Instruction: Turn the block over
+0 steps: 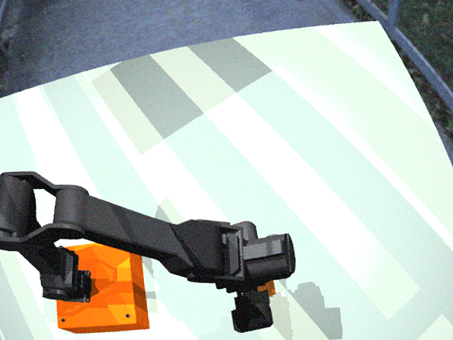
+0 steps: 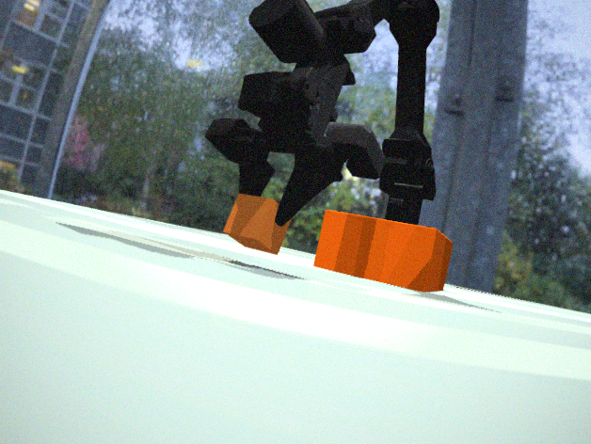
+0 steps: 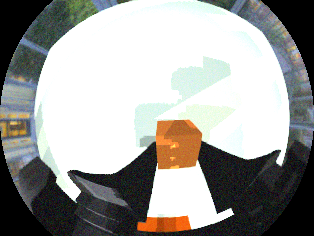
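One claw (image 1: 253,300) (image 2: 262,210) (image 3: 176,143) grasps the tilted orange block (image 1: 269,287) (image 2: 255,224) (image 3: 178,147), left of center in the exterior view, above the bench (image 1: 234,163) (image 2: 286,357) (image 3: 150,65).

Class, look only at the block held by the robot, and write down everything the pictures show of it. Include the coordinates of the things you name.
The block (image 1: 269,287) (image 2: 253,222) (image 3: 177,147) is small, box-shaped and brownish orange, with flat, plain-looking faces and straight edges; its material cannot be told. It is tilted, gripped between the two fingers of the pincer (image 2: 262,210) (image 3: 178,150), and appears raised off the table (image 1: 299,203) (image 2: 238,357) (image 3: 115,75). I cannot make out its marked side.
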